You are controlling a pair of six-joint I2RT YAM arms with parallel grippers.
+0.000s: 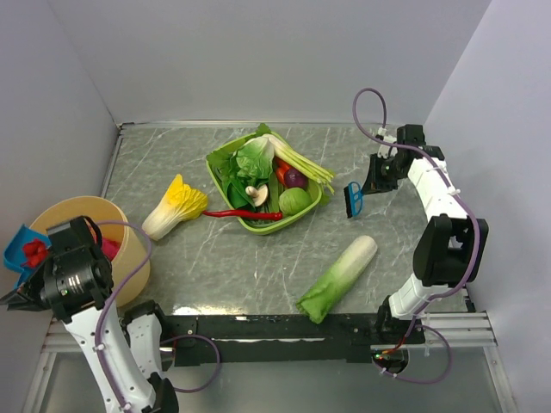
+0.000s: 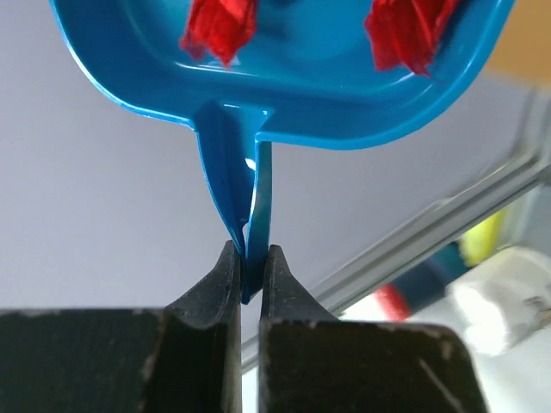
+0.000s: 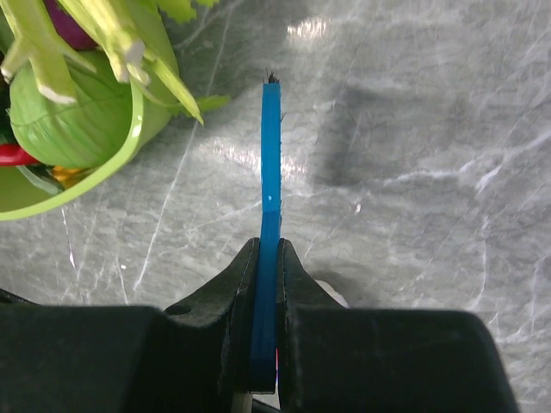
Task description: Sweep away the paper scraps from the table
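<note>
My left gripper (image 2: 250,258) is shut on the handle of the blue dustpan (image 2: 284,86) and holds it in the air at the far left, beside the tan bucket (image 1: 82,215). Two red paper scraps (image 2: 219,26) lie in the pan; one shows in the top view (image 1: 34,252). Magenta scraps (image 1: 110,249) lie in the bucket. My right gripper (image 3: 267,258) is shut on a blue brush (image 3: 271,155), held just above the grey-green table (image 3: 430,129) at the right (image 1: 354,200). I see no scraps on the table (image 1: 215,267).
A green tray (image 1: 212,163) of vegetables stands mid-table, its rim just left of the brush. A red chili (image 1: 245,214) lies at its front edge, a yellow cabbage (image 1: 175,206) to its left, and a long green-white vegetable (image 1: 338,279) at the front right. White walls edge the table.
</note>
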